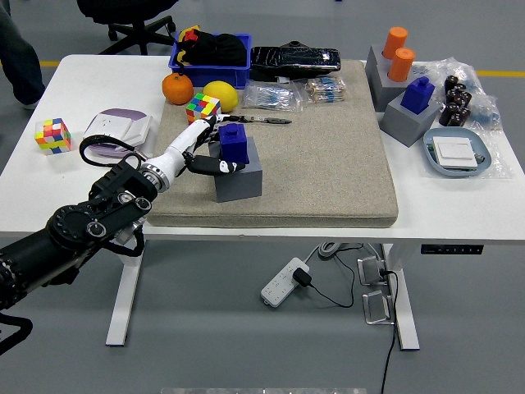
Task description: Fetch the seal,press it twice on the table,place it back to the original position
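A blue seal (pixel 235 145) stands upright in a grey block (pixel 239 176) on the left part of the beige mat (pixel 328 156). My left hand (pixel 215 146) reaches in from the lower left and sits against the seal's left side. Its thumb lies in front of the seal's base and its fingers (pixel 207 126) stretch behind it. The fingers are spread around the seal, not closed on it. The seal sits in its block. The right arm is out of view.
A second blue seal on a grey block (pixel 414 111) and orange cylinders (pixel 398 49) stand at the right. A Rubik's cube (pixel 203 107), a lemon (pixel 222 93), an orange (pixel 177 88) and a blue bin (pixel 211 51) lie behind the hand. A tray (pixel 458 153) sits far right.
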